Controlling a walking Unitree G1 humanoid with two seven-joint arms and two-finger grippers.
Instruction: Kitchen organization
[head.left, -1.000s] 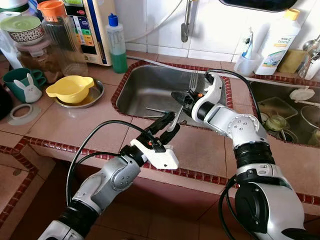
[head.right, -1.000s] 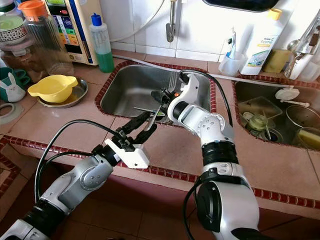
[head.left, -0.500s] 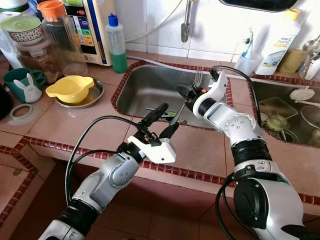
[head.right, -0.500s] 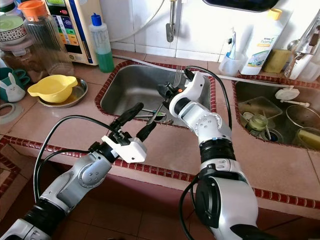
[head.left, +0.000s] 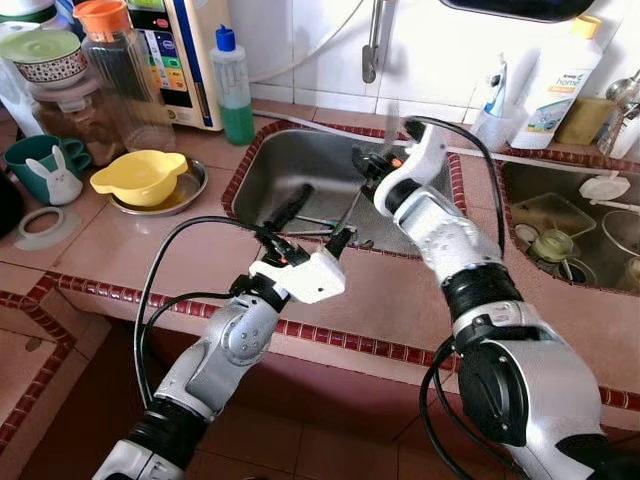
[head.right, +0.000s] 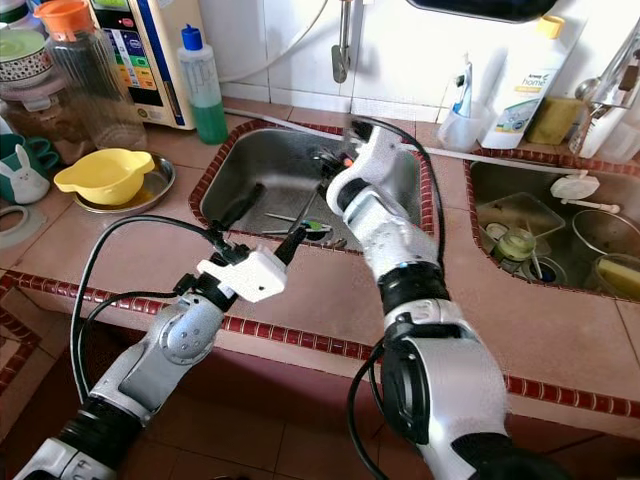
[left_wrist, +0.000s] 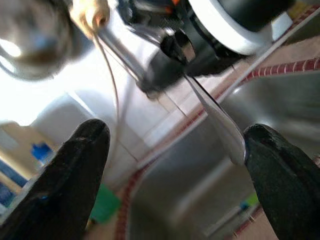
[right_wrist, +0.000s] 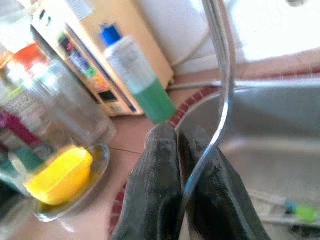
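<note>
Fork (right_wrist: 220, 95) in right gripper (right_wrist: 187, 165) — above sink (head.left: 290, 170)

A pink-tiled bench (head.left: 150, 250) edged in dark red trim runs beneath a white tiled wall (head.left: 320, 40); reddish-brown floor tiles (head.left: 60, 420) lie below, daylit

Right gripper (head.left: 366, 163) clamped (left (head.left: 312, 218) spread)

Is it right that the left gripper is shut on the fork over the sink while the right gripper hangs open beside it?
The arms are swapped. The right gripper is shut on the fork, as the right wrist view shows. The left gripper is the open one, by the sink.
</note>
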